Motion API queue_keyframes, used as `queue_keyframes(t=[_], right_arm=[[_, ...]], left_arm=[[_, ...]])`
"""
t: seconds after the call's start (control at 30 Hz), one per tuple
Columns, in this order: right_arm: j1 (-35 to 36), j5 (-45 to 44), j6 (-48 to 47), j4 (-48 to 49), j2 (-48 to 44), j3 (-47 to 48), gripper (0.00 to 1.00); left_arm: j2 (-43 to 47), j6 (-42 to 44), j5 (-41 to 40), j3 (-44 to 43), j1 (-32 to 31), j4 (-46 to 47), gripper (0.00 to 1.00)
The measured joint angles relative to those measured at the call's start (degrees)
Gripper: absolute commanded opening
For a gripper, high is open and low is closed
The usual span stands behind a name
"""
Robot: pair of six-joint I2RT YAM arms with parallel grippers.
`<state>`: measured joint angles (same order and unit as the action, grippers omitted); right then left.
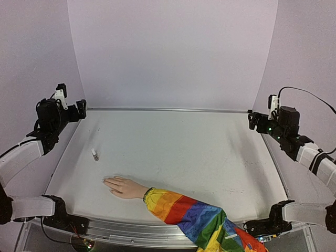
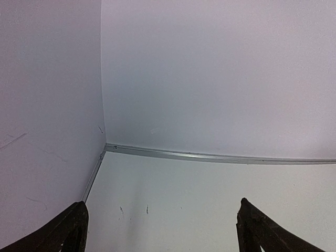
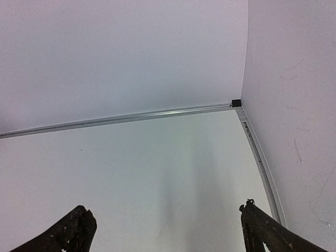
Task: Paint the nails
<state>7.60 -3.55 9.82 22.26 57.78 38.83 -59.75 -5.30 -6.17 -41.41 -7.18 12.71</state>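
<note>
- Top view: the hand (image 1: 126, 188) lies palm down on the table (image 1: 184, 147), near the front edge and left of centre, with its fingers pointing left.
- The nails (image 1: 106, 181) are at the hand's left end, too small to tell from the skin.
- The striped sleeve (image 1: 184, 210) runs from the wrist off the front edge to the right.
- A small bottle (image 1: 95, 155) sits farther back and left of the fingertips, apart from them.
- The left gripper (image 1: 80, 109) hangs at the far left corner and the right gripper (image 1: 253, 121) at the far right, both well apart from the hand.
- Left wrist view: the two fingers (image 2: 71, 233) stand spread wide with nothing between them. Beyond them are bare table, a metal rail (image 2: 210, 156) and the walls.
- Right wrist view: the fingers (image 3: 73, 233) are likewise spread and hold nothing, over bare table by the far right corner.
</note>
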Motion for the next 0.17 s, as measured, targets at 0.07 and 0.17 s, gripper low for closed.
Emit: queue_keyframes(t=[0.07,0.17], right_arm=[[0.00,0.37,-0.17,0.52,-0.57,-0.11,0.98],[0.00,1.22,-0.46,1.53,-1.38,-1.05,0.98]], left_arm=[[0.11,0.61,0.17,0.02,0.00,0.55,1.00],[0.11,0.96,0.52,0.63,0.00,0.83,1.00]])
